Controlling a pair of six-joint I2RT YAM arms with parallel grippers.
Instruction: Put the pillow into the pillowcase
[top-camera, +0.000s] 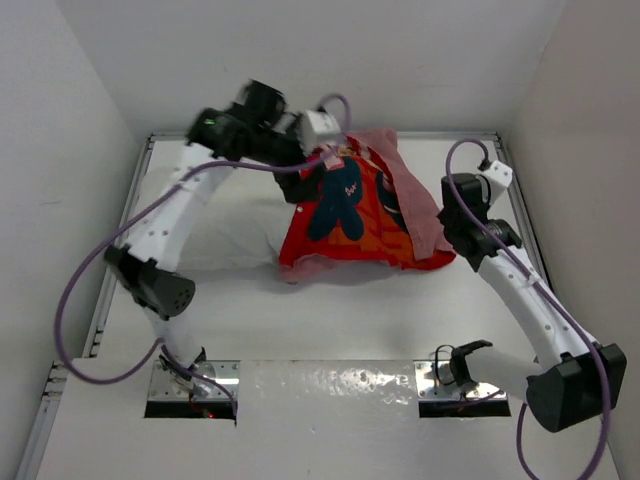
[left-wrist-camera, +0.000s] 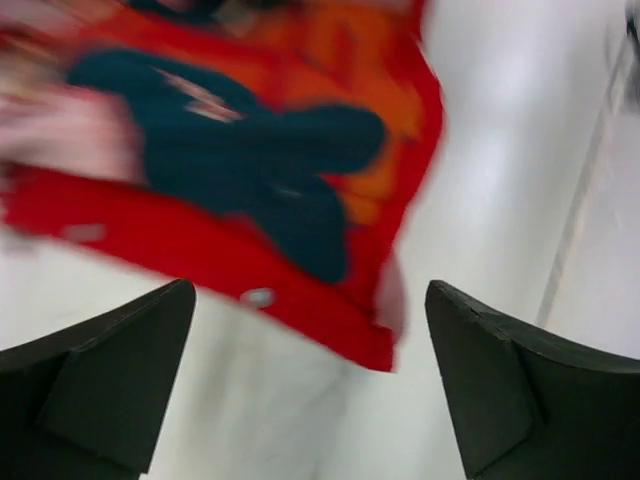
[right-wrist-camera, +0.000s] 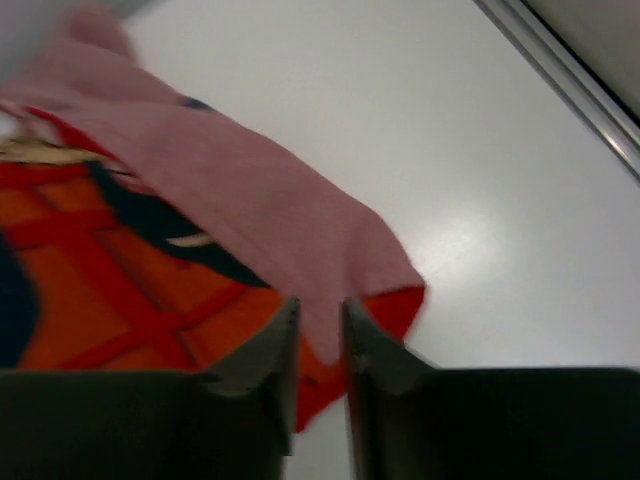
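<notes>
The red pillowcase (top-camera: 350, 215) with teal and orange print lies in the middle of the table, and a pale pink flap (top-camera: 415, 205) is folded back over its right side. The white pillow (top-camera: 225, 235) sticks out of it to the left. My left gripper (top-camera: 312, 178) hovers over the pillowcase's upper left corner. In the left wrist view it (left-wrist-camera: 310, 288) stands wide open and empty above the red hem (left-wrist-camera: 300, 300) and the pillow (left-wrist-camera: 250, 400). My right gripper (right-wrist-camera: 320, 302) is at the pillowcase's right corner, jaws a narrow gap apart and empty, well above the pink flap (right-wrist-camera: 250, 200).
White walls close in the table on the left, back and right. A metal rail (top-camera: 118, 225) runs along the left edge and another (right-wrist-camera: 570, 90) along the right. The arms' base plates (top-camera: 190, 385) sit at the near edge. Purple cables loop off both arms.
</notes>
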